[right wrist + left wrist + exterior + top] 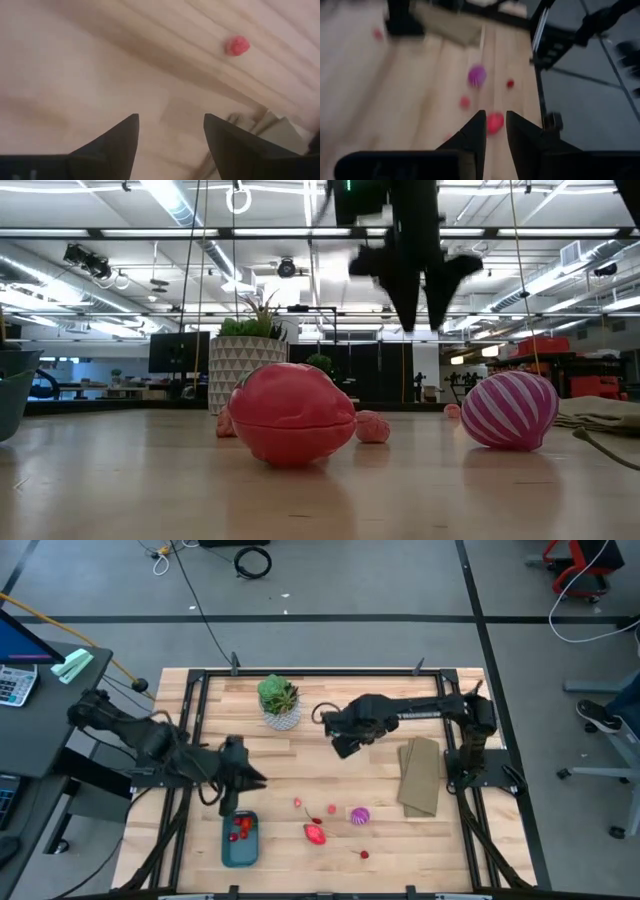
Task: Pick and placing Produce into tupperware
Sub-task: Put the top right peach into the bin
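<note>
The left hand (495, 131) shows its two dark fingers (474, 137) standing a narrow gap apart with nothing between them. Beyond them runs the pale wooden worktop (410, 95). Just past the fingertips, seen through the gap, lies the oval red-pink piece (495, 122). Farther from the hand than that piece sits a small red piece (465, 102), and beyond it the purple ball (477, 75). Beside the purple ball, nearer the worktop's edge, is another small red piece (510, 84). A tan folded thing (451, 22) lies at the far end, blurred. A black frame rail (539, 50) borders the worktop, with grey floor (585, 100) past it.
</note>
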Controlling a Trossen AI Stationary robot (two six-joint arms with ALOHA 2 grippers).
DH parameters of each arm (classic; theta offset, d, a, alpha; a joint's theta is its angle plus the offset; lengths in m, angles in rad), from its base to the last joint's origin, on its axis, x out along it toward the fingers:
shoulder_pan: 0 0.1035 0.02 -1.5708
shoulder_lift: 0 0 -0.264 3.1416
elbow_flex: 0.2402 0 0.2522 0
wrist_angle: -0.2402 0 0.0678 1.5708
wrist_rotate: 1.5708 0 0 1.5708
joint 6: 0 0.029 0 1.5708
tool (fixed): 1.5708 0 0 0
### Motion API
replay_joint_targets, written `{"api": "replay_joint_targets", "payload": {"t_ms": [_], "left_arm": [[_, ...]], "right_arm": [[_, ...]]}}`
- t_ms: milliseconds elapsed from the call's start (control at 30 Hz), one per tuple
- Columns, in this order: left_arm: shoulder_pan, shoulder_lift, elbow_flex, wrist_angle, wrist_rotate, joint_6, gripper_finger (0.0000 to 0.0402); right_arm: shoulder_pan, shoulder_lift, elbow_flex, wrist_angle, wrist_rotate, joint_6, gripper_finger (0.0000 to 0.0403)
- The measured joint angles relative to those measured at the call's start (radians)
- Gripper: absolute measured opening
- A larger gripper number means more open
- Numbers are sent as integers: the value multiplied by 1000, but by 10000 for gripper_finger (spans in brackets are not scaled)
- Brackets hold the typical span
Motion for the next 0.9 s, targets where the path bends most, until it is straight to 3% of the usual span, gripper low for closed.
{"api": "replay_joint_targets", "payload": {"t_ms": [200, 400, 667, 900], "left_arm": [[55, 0, 76, 0, -6, 87, 82], [76, 2, 80, -17, -6, 87, 73], [76, 4, 80, -55, -5, 86, 66], [76, 4, 80, -56, -6, 86, 70]], "right_arm": [[-140, 0, -194, 145, -39, 0, 232], [-245, 0, -279, 205, -44, -42, 232], [-374, 0, -307, 233, -70, -114, 232], [-398, 0, -307, 329, -85, -154, 232]]}}
